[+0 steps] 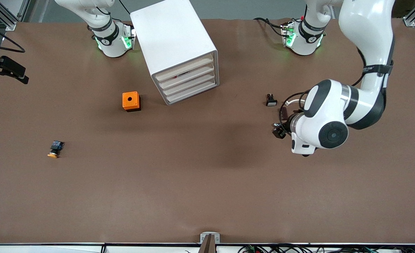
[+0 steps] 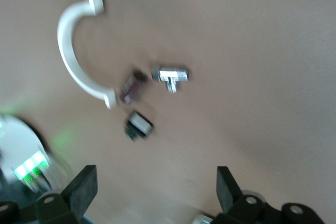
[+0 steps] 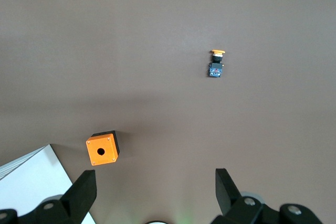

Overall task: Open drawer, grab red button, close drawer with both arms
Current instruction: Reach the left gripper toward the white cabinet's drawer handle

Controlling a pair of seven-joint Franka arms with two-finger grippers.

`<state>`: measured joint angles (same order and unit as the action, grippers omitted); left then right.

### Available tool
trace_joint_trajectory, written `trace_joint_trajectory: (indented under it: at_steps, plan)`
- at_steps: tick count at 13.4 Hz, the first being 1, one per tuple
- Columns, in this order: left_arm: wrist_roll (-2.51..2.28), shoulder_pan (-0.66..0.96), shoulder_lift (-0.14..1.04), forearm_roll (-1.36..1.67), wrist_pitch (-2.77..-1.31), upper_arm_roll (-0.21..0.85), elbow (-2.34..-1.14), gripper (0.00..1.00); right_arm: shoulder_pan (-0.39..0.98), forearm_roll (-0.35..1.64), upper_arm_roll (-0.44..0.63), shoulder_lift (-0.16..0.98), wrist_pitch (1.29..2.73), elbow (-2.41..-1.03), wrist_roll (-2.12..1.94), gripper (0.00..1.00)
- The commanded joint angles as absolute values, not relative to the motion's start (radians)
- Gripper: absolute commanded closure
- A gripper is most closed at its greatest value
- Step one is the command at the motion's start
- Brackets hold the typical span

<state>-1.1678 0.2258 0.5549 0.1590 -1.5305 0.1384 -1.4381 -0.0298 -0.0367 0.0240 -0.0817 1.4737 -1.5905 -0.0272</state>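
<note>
Orange-capped button (image 1: pixel 54 149) lain near table (image 1: pixel 207 196) edge at right arm's end. Orange cube (image 1: pixel 131 101) set beside cabinet (image 1: pixel 177 49); drawers shut, red button unseen. Wide bare tabletop toward front edge. Right gripper (image 3: pixel 155 195) spread wide, nothing held. Left gripper (image 2: pixel 156 192) spread wide, empty, moving off to the side of small black part (image 2: pixel 138 125).
</note>
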Motion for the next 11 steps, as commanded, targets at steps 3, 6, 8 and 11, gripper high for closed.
trace_joint_trajectory:
  at_steps: [3, 6, 8, 11]
  plan:
    - [-1.518, 0.235, 0.61, 0.349, -1.519, 0.137, -1.405, 0.0, -0.031, -0.02, 0.021, -0.072, 1.462, -1.568, -0.031, 0.0]
    - [-1.717, 0.267, 0.659, 0.449, -1.511, 0.138, -1.411, 0.0, -0.031, -0.021, 0.021, -0.072, 1.462, -1.568, -0.031, 0.0]
    - [-1.852, 0.319, 0.698, 0.532, -1.505, 0.141, -1.411, 0.0, -0.029, -0.021, 0.021, -0.072, 1.462, -1.569, -0.031, 0.0]
    - [-1.994, 0.353, 0.771, 0.752, -1.5, 0.144, -1.417, 0.0, -0.029, -0.021, 0.02, -0.072, 1.462, -1.568, -0.031, 0.0]
